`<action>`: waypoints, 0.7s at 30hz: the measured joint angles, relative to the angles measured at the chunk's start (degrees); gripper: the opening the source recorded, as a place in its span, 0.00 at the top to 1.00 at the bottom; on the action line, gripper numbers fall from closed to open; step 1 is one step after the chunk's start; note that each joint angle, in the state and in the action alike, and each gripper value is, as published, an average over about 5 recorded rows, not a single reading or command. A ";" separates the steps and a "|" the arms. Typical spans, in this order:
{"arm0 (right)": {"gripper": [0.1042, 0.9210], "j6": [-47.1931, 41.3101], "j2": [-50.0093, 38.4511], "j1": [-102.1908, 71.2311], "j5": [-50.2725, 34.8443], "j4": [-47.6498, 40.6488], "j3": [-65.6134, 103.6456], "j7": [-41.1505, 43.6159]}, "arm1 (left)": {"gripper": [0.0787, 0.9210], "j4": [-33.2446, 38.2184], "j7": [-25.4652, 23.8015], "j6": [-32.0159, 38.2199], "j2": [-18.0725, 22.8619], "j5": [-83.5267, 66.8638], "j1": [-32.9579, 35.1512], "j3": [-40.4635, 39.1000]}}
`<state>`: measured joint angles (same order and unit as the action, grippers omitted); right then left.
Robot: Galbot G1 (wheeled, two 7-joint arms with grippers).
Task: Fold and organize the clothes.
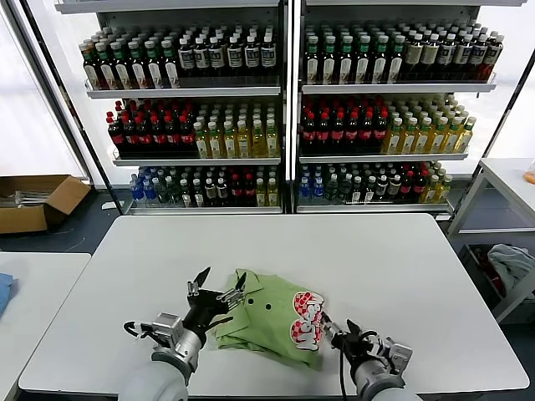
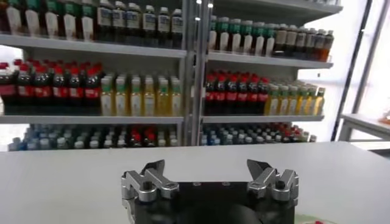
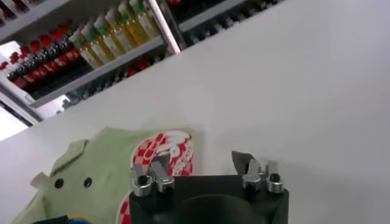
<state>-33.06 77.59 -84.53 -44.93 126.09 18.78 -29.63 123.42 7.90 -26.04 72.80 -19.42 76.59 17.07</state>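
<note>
A light green shirt (image 1: 263, 322) lies folded on the near part of the white table (image 1: 359, 259), its red-and-white graphic patch (image 1: 305, 322) facing up on its right side. My left gripper (image 1: 221, 284) hovers over the shirt's left edge with its jaws spread wide and nothing between them; in the left wrist view the left gripper (image 2: 206, 164) has the table and shelves of bottles beyond it. My right gripper (image 1: 338, 324) sits just right of the patch, open and holding nothing. In the right wrist view the right gripper (image 3: 200, 159) is beside the shirt (image 3: 85, 176) and its patch (image 3: 167, 149).
Tall shelves of bottles (image 1: 284, 109) stand behind the table. A cardboard box (image 1: 33, 200) lies on the floor at far left. A second table with a blue cloth (image 1: 4, 292) is on the left. A grey-blue cloth bundle (image 1: 512, 263) lies low at right.
</note>
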 measured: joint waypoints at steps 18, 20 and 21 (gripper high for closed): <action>0.56 -0.15 -0.46 3.20 1.60 -3.28 -7.26 -4.64 | 0.12 -0.08 0.91 -0.77 -1.28 -0.14 1.30 3.38; 0.64 -0.15 -0.70 3.53 2.23 -3.69 -7.67 -4.55 | 0.12 -0.08 0.99 -0.80 -1.23 -0.18 1.44 3.53; 0.67 -0.15 -0.82 3.69 2.57 -3.90 -7.82 -4.48 | 0.12 -0.08 1.03 -0.81 -1.18 -0.19 1.51 3.59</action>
<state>-33.21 76.77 -80.84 -42.36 122.19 10.95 -34.11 123.34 8.93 -26.85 71.62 -19.61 78.10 20.66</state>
